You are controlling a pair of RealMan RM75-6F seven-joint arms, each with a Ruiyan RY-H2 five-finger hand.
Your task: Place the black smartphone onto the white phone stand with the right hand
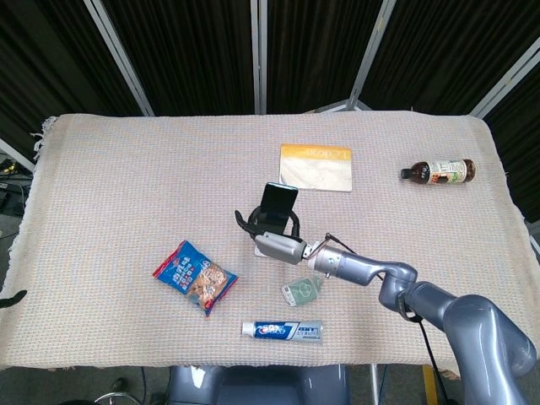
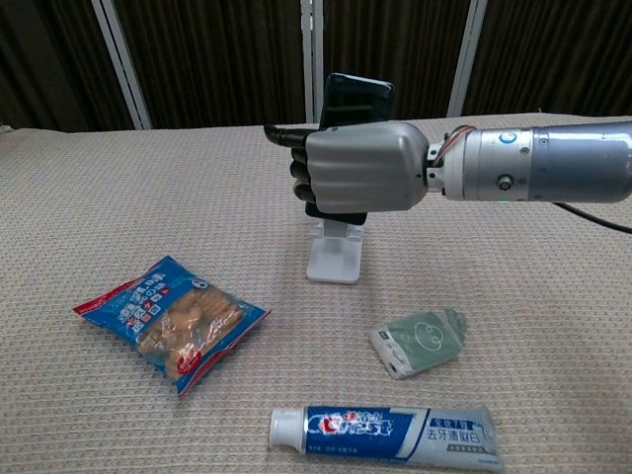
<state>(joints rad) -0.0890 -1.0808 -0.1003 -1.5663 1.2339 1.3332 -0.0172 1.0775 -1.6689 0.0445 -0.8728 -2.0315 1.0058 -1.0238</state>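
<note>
The black smartphone (image 1: 278,202) (image 2: 356,100) stands upright at the middle of the table, its top edge poking above my right hand (image 1: 279,245) (image 2: 357,168). That hand wraps its curled fingers around the phone's lower part and holds it. Directly beneath the hand is the white phone stand (image 2: 335,259), with its flat base on the cloth. The phone's bottom edge shows below the hand, close to the stand's cradle, but I cannot tell whether the phone rests in the cradle. My left hand shows only its fingertips, at the left edge of the head view.
A blue snack bag (image 1: 195,276) (image 2: 170,318) lies left of the stand. A toothpaste tube (image 1: 283,330) (image 2: 387,433) and a small green pack (image 1: 302,290) (image 2: 420,341) lie nearer the front edge. Farther back are a yellow-and-white packet (image 1: 315,167) and a bottle (image 1: 439,171) on its side.
</note>
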